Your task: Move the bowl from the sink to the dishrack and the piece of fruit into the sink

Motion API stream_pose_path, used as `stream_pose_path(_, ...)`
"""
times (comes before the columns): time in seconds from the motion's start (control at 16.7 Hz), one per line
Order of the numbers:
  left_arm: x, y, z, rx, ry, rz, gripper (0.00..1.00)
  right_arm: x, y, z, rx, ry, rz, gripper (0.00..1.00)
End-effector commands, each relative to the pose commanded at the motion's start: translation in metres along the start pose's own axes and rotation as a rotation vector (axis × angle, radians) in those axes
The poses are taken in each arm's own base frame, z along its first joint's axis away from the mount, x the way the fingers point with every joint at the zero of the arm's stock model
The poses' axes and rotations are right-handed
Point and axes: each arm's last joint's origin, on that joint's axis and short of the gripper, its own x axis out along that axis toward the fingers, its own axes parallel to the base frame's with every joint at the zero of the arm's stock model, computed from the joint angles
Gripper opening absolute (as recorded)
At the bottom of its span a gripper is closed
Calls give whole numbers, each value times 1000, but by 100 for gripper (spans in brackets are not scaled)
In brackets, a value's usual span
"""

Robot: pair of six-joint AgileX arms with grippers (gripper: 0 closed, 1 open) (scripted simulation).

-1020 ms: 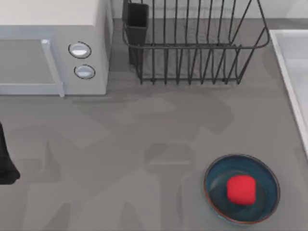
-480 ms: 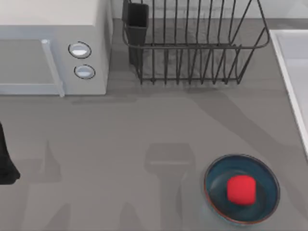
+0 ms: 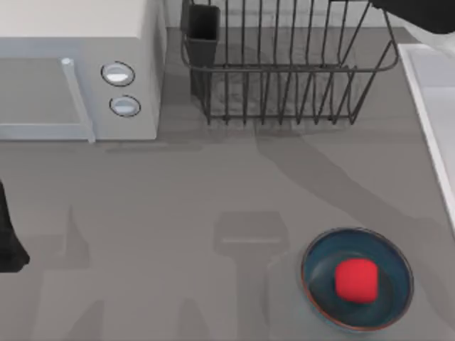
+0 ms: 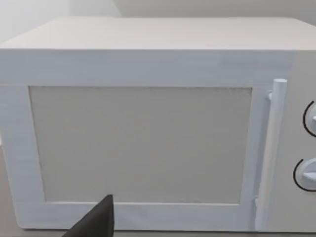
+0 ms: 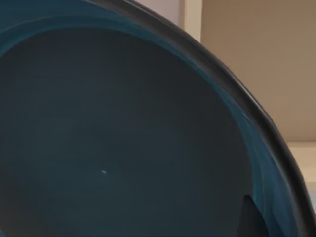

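Right wrist view looks close into the deep teal-blue bowl [image 5: 113, 143], one dark fingertip [image 5: 252, 217] inside its rim; the right gripper's grip cannot be told. Top view has the small red fruit [image 3: 355, 279] in a shallow blue dish [image 3: 316, 263], the dark wire dishrack [image 3: 284, 71] behind, the pale sink [image 3: 426, 92] at right. The left arm [image 3: 8, 238] is parked at the left edge.

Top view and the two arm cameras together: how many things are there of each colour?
Blue: 2, the shallow dish on the table and the bowl up close in the right wrist view
Red: 1, the piece of fruit, lying in the dish
Dark metal: 1, the dishrack
White: 2, the microwave and the sink
Total: 6
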Motion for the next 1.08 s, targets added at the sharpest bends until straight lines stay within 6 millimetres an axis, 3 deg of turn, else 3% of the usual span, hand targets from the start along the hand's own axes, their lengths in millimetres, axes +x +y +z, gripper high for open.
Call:
stream_pose_path(0.12,0,0,0,0,0,0,100,1,-1,1,3,-1,1,0)
stream_pose_path(0.3,0,0,0,0,0,0,100,17,5,-21,-6,6,-8,0)
stream_pose_path(0.6,0,0,0,0,0,0,100,65,17,-99,10,-12,-5,0)
stream_pose_path(0.84,0,0,0,0,0,0,100,92,9,-168,14,-17,-1,0)
stream_pose_path(0.96,0,0,0,0,0,0,100,98,3,-192,4,-5,0,0)
stream_pose_path(1.08,0,0,0,0,0,0,100,100,0,-200,0,0,0,0)
